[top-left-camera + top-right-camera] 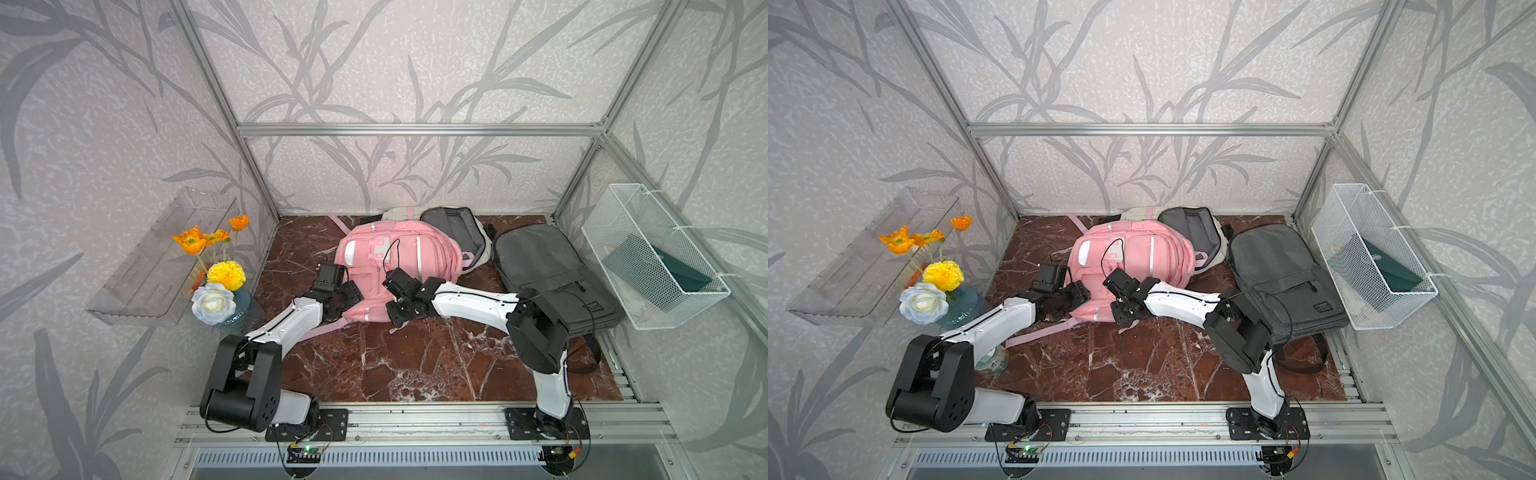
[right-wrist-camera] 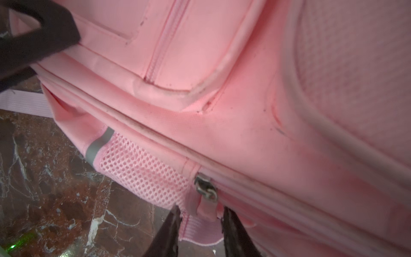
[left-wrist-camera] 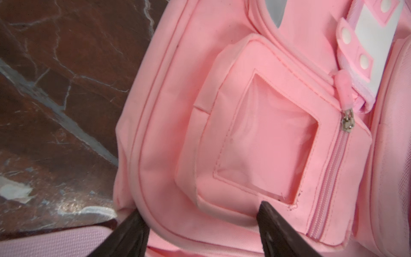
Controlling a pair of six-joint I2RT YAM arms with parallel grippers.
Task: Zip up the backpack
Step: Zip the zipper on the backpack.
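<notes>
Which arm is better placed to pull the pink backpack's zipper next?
Right. The right claw brackets the pull tab on the metal slider; the left claw stands open over a corner of the pink backpack, off that zipper.

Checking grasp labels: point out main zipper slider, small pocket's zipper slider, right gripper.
main zipper slider (image 2: 205, 189): right wrist view, on its metal body.
small pocket's zipper slider (image 3: 348, 121): left wrist view, on its metal body.
right gripper (image 2: 201, 210): right wrist view, midway between fingertips.

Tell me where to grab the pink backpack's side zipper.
Pinch the pink fabric tab hanging from the metal slider, its flat faces between the jaws. Come from the table side, where the right gripper straddles it: the tab dangles clear of the backpack there.
</notes>
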